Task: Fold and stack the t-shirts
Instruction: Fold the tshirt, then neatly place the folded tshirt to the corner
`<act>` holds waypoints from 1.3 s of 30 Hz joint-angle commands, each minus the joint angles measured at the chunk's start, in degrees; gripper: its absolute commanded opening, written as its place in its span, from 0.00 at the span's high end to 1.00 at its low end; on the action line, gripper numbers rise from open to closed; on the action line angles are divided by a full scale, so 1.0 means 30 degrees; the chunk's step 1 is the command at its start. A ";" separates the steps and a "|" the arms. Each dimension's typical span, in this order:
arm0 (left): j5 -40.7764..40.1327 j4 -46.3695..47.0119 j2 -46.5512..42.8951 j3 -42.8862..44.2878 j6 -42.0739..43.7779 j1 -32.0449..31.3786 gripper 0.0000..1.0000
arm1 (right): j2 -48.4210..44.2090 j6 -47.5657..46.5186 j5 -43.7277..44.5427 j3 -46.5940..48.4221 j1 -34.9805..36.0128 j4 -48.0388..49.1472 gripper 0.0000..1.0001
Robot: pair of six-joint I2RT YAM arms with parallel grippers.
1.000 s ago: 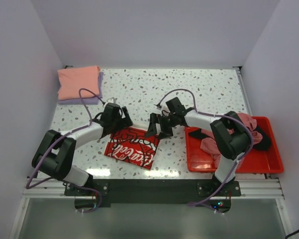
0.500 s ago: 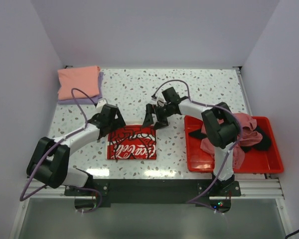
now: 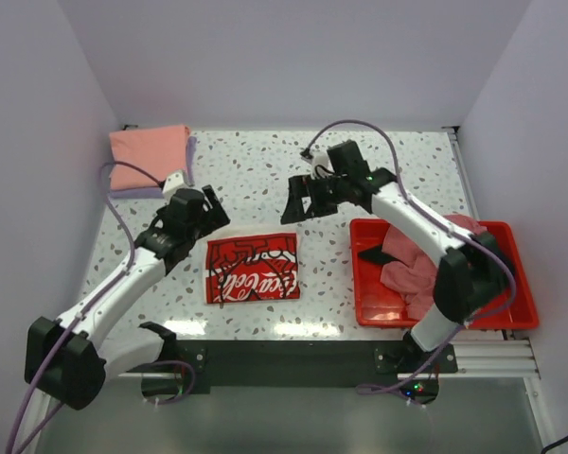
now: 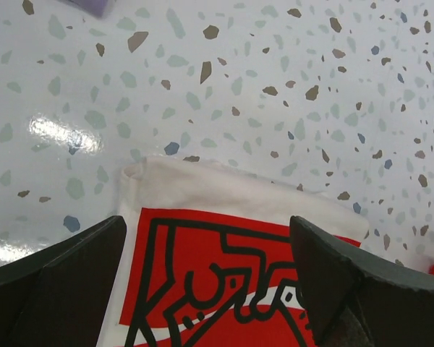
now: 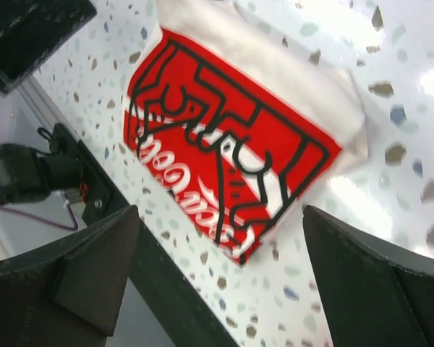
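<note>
1. A folded t-shirt (image 3: 253, 269) lies flat on the speckled counter (image 3: 265, 170), in the middle of the top view and a bit low.
2. It is cream-white with a big red picture on top. The picture has black lines and curly white letters.
3. It is folded into a neat rectangle, and a plain white strip shows along its far edge.
4. The left end effector (image 3: 206, 206) hangs near the shirt's upper left corner. Its fingers are spread wide and hold nothing.
5. The right end effector (image 3: 301, 199) hangs up and to the right of the shirt. Its fingers are spread wide too, and it holds nothing.
6. In the upper left corner, a folded salmon-pink t-shirt (image 3: 149, 157) lies on a lavender t-shirt (image 3: 191, 151). Only thin edges of the lavender one show.
7. At the right, a red tray (image 3: 497, 322) holds a crumpled dusty rose t-shirt (image 3: 407, 274) and a black t-shirt (image 3: 502, 270).
</note>
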 commanded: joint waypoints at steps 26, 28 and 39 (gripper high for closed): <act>0.3201 0.2236 0.0447 -0.6696 -0.1164 0.0095 0.24 | -1.4930 0.1960 0.7586 -0.9972 0.0100 -0.0162 0.01; 0.3495 0.2442 0.0683 -0.6989 -0.1280 0.0124 0.27 | -1.4930 0.1930 0.7557 -1.0002 0.0100 -0.0133 0.01; 0.4318 0.3732 0.1767 -0.7605 -0.1720 -0.0402 0.46 | -1.4900 0.1579 0.7585 -1.0061 0.0071 -0.0162 0.01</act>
